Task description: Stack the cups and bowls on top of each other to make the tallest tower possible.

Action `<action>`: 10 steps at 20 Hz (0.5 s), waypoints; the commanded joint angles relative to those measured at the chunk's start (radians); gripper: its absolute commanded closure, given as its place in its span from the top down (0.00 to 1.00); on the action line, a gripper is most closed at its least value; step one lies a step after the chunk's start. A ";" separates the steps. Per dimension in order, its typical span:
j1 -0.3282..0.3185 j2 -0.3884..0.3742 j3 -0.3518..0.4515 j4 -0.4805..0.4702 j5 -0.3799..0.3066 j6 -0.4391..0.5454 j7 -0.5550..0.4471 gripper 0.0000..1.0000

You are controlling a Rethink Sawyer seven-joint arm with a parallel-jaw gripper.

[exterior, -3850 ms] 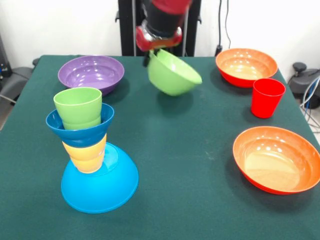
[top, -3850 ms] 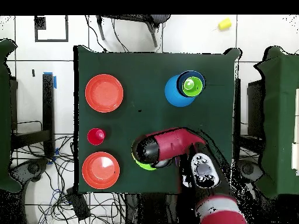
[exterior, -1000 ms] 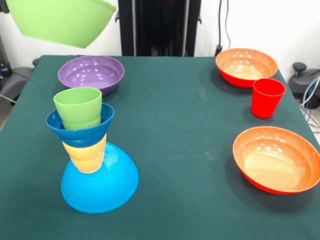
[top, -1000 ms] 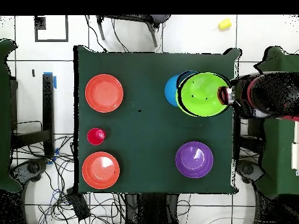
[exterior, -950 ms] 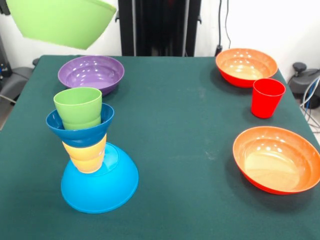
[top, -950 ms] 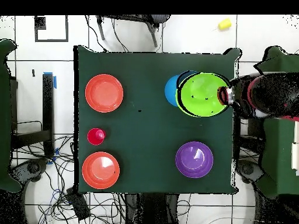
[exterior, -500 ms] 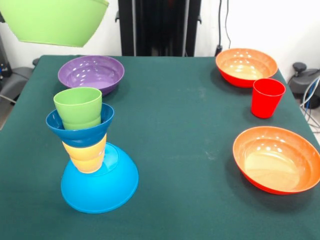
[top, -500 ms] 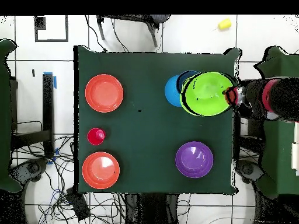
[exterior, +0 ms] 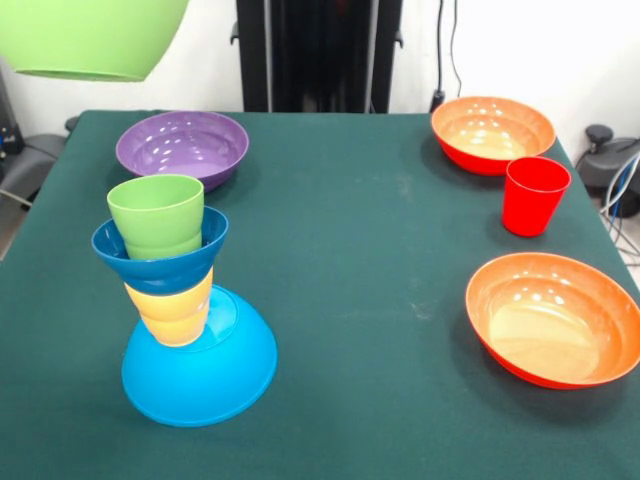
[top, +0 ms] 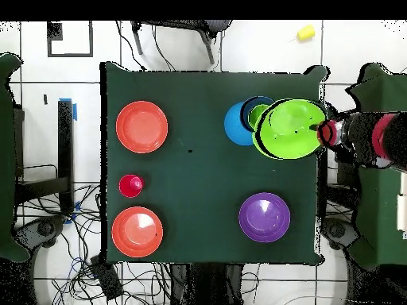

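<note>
High above table's edge, green bowl (exterior: 88,36) hangs mouth-up, near level, beside tower (exterior: 180,310). Gripper (top: 324,131) at bowl's rim; fingers closed on it. Tower upright.

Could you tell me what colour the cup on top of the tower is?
Green cup; clearest in the front view.

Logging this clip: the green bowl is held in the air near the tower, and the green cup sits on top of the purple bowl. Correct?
Not quite. The green cup sits in the small dark blue bowl, on the tower, as the front view shows. The green bowl is indeed aloft.
</note>
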 commanded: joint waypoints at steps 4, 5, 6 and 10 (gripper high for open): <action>0.052 0.068 0.034 0.054 -0.031 -0.026 -0.146 0.00; 0.059 0.072 0.029 0.049 -0.035 -0.028 -0.140 0.00; 0.061 0.074 0.030 0.051 -0.036 -0.036 -0.135 0.00; 0.068 0.073 0.030 0.056 -0.039 -0.050 -0.121 0.00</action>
